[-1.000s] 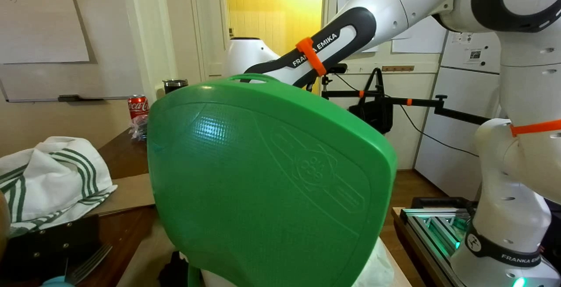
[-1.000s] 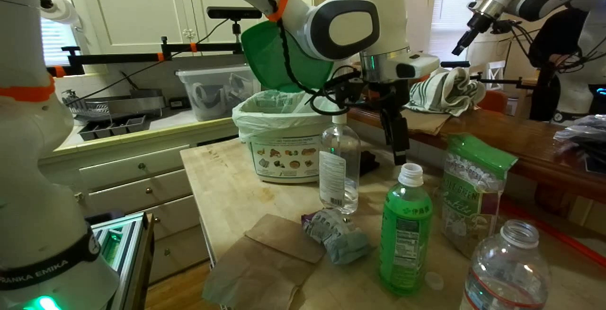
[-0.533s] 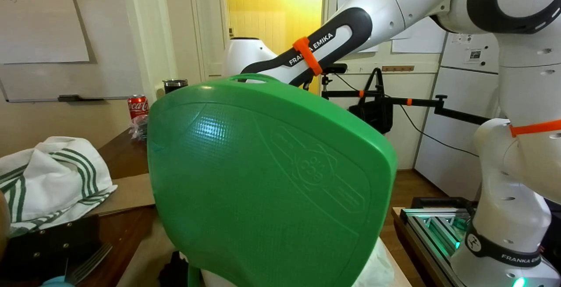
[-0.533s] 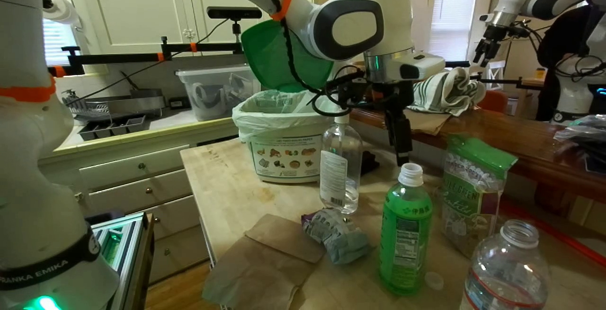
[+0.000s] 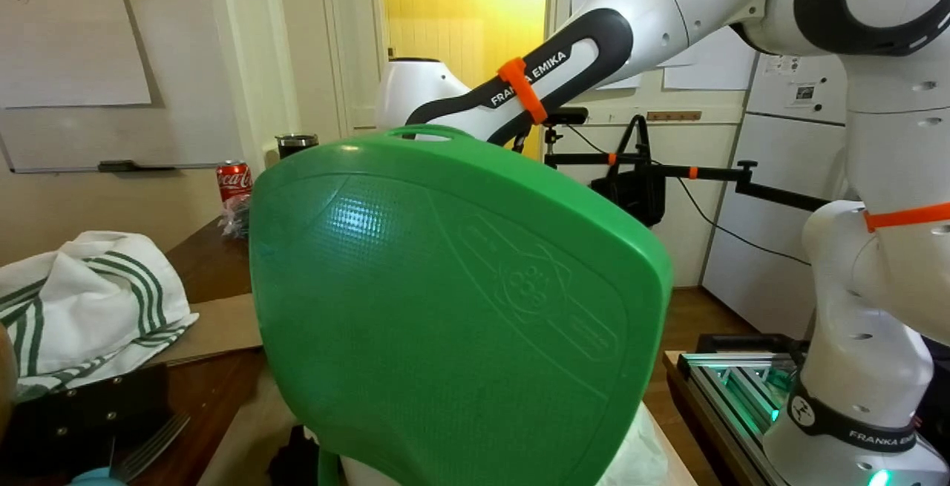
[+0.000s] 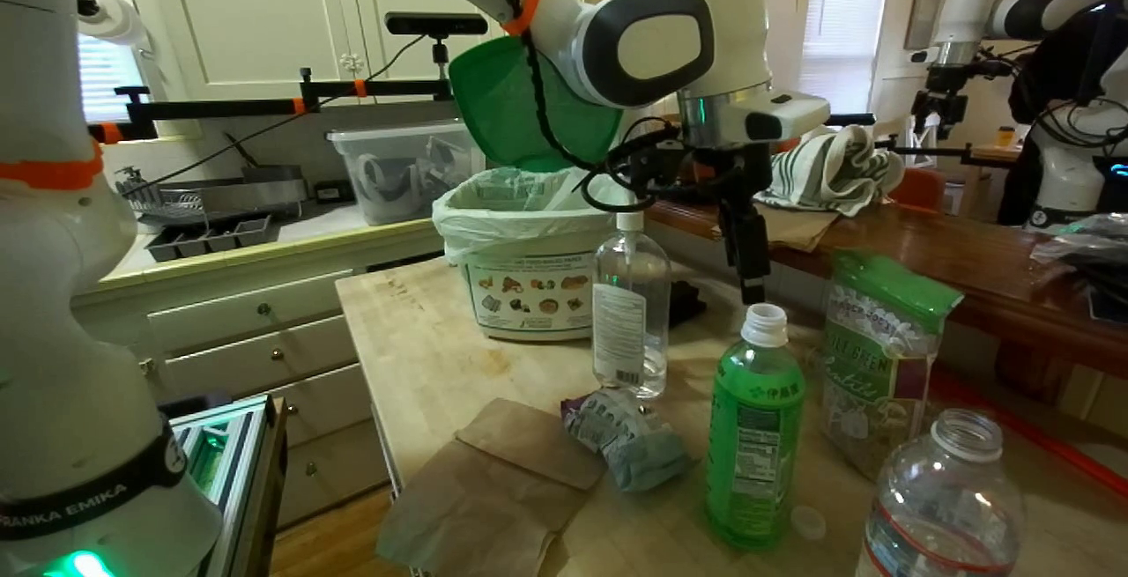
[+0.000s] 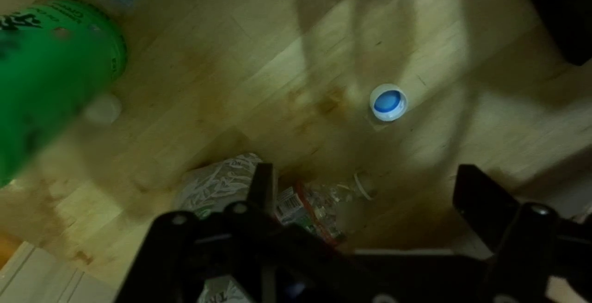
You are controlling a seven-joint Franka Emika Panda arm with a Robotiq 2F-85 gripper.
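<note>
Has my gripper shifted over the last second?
Yes, slightly: in an exterior view the gripper has moved a little to the right in the picture, judged against the lined bin, which stayed put.

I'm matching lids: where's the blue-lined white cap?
In the wrist view, the white cap lies right of centre on the tabletop, pictured above the open claw, right of the green bottle.

The claw (image 7: 366, 172) is black, the cap (image 7: 388, 102) white and blue, the towel (image 5: 96, 308) white with green stripes.
</note>
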